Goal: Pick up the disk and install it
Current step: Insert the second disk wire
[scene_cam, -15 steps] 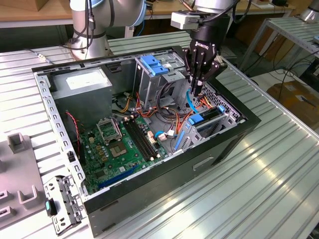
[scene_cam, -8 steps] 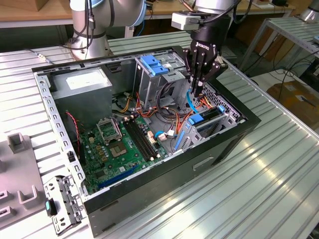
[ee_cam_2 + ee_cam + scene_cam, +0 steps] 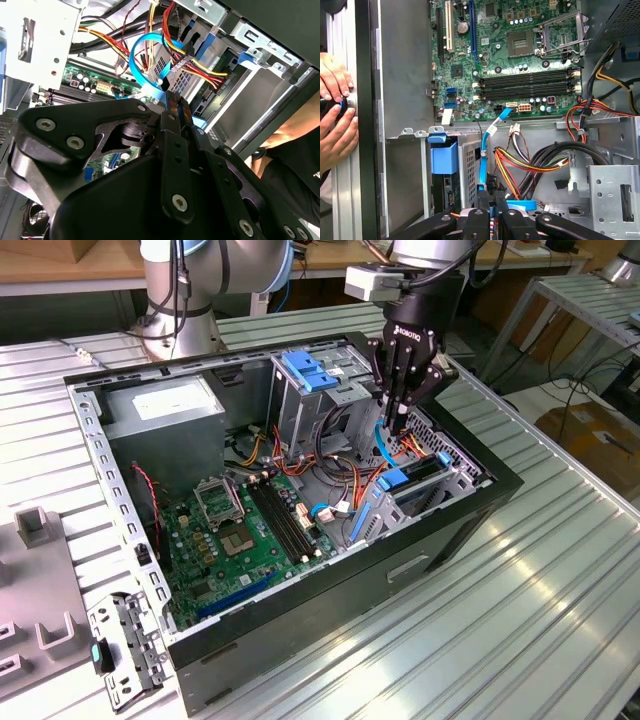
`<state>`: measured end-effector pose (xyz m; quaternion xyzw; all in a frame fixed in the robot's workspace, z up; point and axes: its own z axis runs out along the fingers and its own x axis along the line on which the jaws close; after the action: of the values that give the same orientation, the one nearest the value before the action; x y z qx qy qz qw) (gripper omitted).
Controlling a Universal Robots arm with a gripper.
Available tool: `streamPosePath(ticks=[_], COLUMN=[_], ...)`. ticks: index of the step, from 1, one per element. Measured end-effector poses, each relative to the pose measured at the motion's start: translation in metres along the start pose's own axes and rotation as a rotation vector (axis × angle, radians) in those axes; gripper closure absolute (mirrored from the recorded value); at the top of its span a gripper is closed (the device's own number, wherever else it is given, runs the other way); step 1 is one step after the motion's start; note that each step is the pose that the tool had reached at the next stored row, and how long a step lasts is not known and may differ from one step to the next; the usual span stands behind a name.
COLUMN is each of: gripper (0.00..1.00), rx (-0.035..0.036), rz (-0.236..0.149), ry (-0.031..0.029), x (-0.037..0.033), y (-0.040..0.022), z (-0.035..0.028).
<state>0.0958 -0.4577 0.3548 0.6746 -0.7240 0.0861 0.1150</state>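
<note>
Gripper [image 3: 394, 428] hung low inside the open computer case [image 3: 330, 575], over the wiring beside the drive bay [image 3: 445, 485] at the case's front corner. Jaws were drawn together, pads [image 3: 172, 107] all but touching. A blue data cable [image 3: 483, 160] ran straight up to the fingertips in the first wrist view; I could not tell whether it was nipped between them. The gripper did not hold the disk. The disk [image 3: 418, 472] lay in the drive bay, seen as a dark slab with its blue carrier frame [image 3: 443, 156] at the outer end, so it looked seated, or close to it. A bundle of red, yellow and orange power leads [image 3: 520, 160] crowded the space between bay and motherboard [image 3: 250, 530]. A person's hands [image 3: 337, 112] held a black object outside the case, apart from the gripper. Handling, as judged: the disk should be dense for its size, fully rigid, and shock-sensitive, so no dropping or knocking against the cage. The bare metal faces are probably smooth and slippery under rubber pads. The plastic frame is likely to flex, so a pinch there alone may let the drive tilt. Best hold: across the two long side edges near mid-length, clear of the connector end and the label face.
</note>
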Motion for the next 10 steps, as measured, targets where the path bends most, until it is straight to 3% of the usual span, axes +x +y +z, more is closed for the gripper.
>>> streamPosePath(ticks=[10], gripper=[0.84], rx=[0.0], rz=[0.0], ry=[0.0001], x=[0.0023], y=[-0.0002], z=[0.0006])
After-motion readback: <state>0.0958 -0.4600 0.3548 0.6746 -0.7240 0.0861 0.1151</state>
